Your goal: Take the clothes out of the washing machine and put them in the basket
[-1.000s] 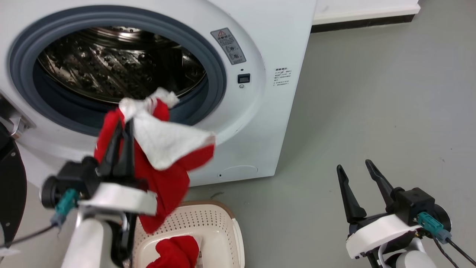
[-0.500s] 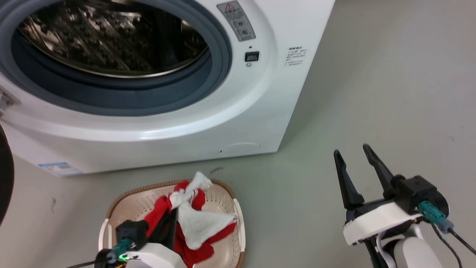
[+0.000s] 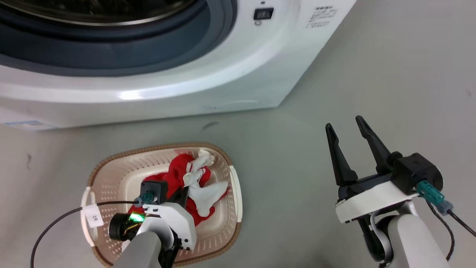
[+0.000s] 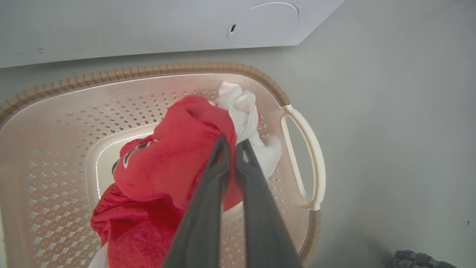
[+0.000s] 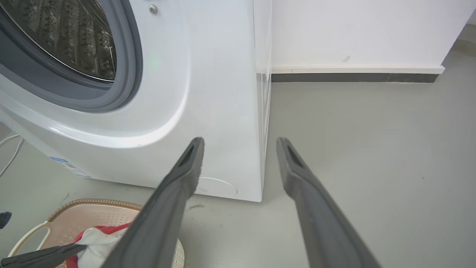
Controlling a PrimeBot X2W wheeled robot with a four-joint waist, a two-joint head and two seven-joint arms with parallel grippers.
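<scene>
The cream basket (image 3: 111,160) with its brown rim stands on the floor in front of the washing machine (image 3: 208,74). Inside it lie the clothes (image 3: 174,172), red fabric with a white cloth bunched on top. My left gripper (image 3: 183,192) reaches down into the basket. In the left wrist view this gripper (image 4: 231,141) is shut on the clothes (image 4: 178,149), pinching red and white fabric above the basket (image 4: 148,69). My right gripper (image 3: 344,123) stands open over bare floor to the right, holding nothing. In the right wrist view its fingers (image 5: 241,140) point at the washing machine (image 5: 215,74).
The machine's grey-rimmed porthole (image 5: 126,74) is open, with the steel drum visible behind it. A black cable with a white tag (image 3: 93,216) trails left of the basket. Grey floor (image 3: 390,74) spreads to the right, up to a wall with a dark skirting (image 5: 353,77).
My left gripper has carried the red and white clothes from the porthole down into the basket. The head camera has tilted down. The right gripper has stayed open and moved lower.
</scene>
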